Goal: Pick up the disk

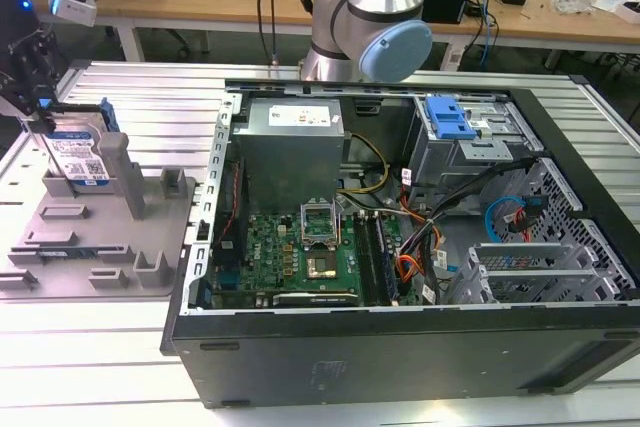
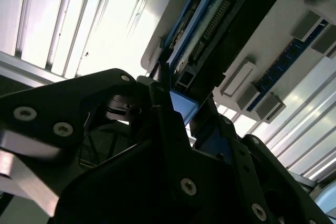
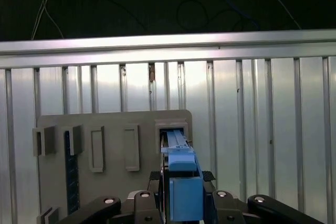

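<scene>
The disk (image 1: 80, 159) stands on edge in a slot of the grey fixture plate (image 1: 100, 247) at the exterior view's left, its white-and-blue label facing out and its lower edge down in the slot. My gripper (image 1: 48, 125) comes down on its top, black fingers (image 1: 30, 87) on either side. In the first wrist view the disk's blue side rail (image 3: 181, 182) runs between the two fingers, which sit tight against it; the gripper (image 3: 182, 203) is shut on the disk. In the second wrist view the disk's connector edge (image 2: 220, 30) sticks out past the gripper (image 2: 176, 103).
An open computer case (image 1: 400, 357) lies to the exterior view's right of the fixture, with a grey power supply box (image 1: 290, 147), a motherboard (image 1: 300, 247) and a blue ribbed bracket (image 1: 447, 117) inside. Upright grey posts (image 1: 130, 177) stand on the fixture beside the disk. The arm's base (image 1: 370, 17) is behind the case.
</scene>
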Motion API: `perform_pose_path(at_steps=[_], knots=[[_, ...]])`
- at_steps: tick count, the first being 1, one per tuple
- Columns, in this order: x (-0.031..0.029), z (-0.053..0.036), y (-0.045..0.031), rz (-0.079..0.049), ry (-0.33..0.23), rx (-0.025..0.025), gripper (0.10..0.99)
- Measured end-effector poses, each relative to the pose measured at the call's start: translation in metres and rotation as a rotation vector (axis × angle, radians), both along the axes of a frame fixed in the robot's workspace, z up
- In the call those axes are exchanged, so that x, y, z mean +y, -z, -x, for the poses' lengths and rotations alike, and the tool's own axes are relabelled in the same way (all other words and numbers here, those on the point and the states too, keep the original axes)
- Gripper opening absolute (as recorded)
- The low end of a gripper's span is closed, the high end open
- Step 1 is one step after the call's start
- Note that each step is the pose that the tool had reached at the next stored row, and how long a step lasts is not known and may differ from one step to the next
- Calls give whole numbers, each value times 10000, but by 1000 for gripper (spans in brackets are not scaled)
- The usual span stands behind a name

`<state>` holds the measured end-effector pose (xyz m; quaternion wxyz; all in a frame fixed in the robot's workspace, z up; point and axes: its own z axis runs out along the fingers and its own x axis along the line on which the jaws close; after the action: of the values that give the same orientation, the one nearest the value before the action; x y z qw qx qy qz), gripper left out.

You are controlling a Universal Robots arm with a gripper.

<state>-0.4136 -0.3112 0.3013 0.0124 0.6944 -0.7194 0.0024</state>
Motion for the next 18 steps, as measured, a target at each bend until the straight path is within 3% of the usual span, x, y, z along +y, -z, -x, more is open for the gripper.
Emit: perform_pose_path(at_steps=[3, 10, 14, 18], knots=[[0, 0, 5, 1, 0, 0, 369], [0, 0, -6, -2, 0, -5, 369], [0, 0, -104, 0, 1, 0, 369], [0, -2, -299, 0, 1, -2, 369]])
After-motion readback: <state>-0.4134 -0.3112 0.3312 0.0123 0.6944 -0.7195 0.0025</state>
